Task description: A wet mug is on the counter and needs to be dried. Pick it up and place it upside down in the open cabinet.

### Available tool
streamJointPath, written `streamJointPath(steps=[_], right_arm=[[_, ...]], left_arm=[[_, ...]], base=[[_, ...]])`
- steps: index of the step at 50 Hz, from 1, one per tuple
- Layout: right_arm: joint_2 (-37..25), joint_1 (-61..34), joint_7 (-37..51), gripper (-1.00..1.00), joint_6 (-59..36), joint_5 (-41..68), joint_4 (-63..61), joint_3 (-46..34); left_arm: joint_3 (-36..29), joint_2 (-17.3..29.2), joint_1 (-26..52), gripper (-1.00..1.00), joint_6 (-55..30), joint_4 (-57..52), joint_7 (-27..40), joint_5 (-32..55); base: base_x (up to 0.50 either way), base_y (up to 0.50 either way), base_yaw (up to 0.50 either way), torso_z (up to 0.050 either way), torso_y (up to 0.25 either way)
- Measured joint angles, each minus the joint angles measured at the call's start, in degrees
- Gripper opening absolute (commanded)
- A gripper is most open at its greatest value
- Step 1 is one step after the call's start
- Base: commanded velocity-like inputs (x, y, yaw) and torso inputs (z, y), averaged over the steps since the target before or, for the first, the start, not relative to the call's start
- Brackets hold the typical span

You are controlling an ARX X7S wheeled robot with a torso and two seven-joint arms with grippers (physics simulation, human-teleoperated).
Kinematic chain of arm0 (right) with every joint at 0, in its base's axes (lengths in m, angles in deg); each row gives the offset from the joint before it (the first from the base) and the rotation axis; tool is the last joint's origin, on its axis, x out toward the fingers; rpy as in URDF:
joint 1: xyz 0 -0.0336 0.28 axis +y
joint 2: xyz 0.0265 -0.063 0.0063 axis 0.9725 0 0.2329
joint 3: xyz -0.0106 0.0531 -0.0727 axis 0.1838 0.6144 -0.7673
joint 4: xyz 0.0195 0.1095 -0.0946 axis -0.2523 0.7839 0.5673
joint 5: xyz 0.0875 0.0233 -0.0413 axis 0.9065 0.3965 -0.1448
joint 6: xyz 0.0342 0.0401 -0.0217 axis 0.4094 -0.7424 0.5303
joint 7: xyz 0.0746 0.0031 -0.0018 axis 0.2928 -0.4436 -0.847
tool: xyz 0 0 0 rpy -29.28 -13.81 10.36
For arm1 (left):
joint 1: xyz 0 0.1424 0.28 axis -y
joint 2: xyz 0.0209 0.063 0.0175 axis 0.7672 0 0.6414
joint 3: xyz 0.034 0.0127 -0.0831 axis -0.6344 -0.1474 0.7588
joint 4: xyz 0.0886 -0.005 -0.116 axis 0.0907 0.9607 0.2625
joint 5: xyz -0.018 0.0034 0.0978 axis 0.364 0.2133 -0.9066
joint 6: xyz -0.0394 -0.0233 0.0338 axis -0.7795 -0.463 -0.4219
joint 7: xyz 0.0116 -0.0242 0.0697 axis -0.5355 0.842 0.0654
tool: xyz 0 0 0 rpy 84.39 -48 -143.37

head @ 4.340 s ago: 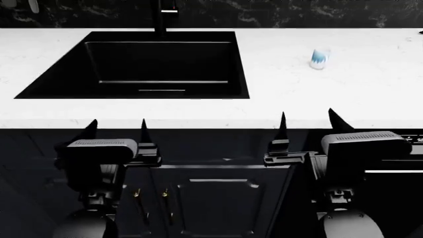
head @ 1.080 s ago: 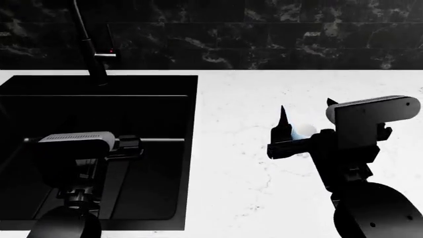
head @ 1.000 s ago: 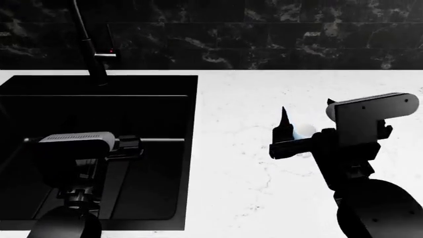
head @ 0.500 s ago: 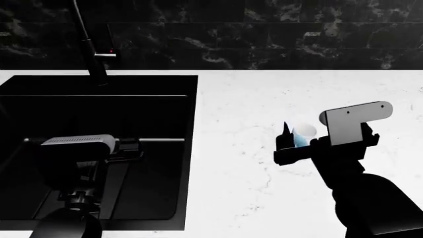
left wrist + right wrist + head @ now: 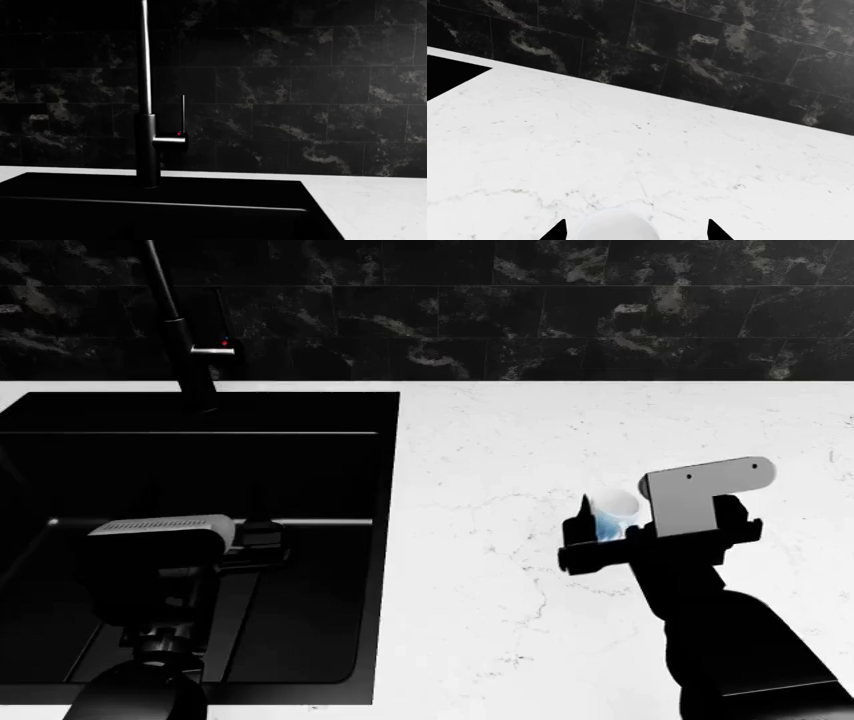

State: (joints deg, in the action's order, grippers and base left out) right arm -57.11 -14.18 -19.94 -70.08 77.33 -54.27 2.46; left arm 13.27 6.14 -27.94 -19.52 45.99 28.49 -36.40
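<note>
The small white mug [image 5: 614, 508] with a light-blue band stands upright on the white marble counter [image 5: 507, 430], to the right of the black sink [image 5: 200, 480]. My right gripper [image 5: 625, 512] is open and straddles the mug, one finger on each side. In the right wrist view the mug's white rim [image 5: 617, 227] sits between the two black fingertips [image 5: 559, 231], with a gap on each side. My left gripper [image 5: 267, 537] hovers over the sink; its fingers do not show against the black. The cabinet is out of view.
A black faucet [image 5: 187, 350] stands behind the sink and also shows in the left wrist view [image 5: 147, 130]. A black marble-tile wall [image 5: 534, 310] runs along the counter's far edge. White counter extends all round the mug.
My right gripper has dropped lower and moved in around the mug, which now shows between its fingers. The left arm has hardly moved.
</note>
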Motion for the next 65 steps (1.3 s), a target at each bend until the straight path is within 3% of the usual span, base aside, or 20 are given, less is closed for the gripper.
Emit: streamJointPath(steps=[47, 48, 65], right_arm=[[0.78, 2.59, 0.55, 1.00, 4.31, 1.22, 4.98, -0.88], [0.79, 2.60, 0.58, -1.00, 4.34, 1.27, 4.99, -0.87], [0.78, 2.78, 1.87, -1.00, 4.00, 1.08, 4.73, -0.70]], left_arm=[[-1.16, 0.90, -0.08, 1.00, 0.61, 1.34, 0.68, 0.68], [-1.17, 0.91, -0.08, 1.00, 0.64, 1.36, 0.70, 0.70], [-1.20, 1.27, -0.15, 1.00, 0.75, 1.32, 1.07, 1.11]], base=[[0.00, 0.00, 0.00, 0.000, 0.000], [0.00, 0.00, 0.00, 0.000, 0.000], [0.00, 0.00, 0.00, 0.000, 0.000]])
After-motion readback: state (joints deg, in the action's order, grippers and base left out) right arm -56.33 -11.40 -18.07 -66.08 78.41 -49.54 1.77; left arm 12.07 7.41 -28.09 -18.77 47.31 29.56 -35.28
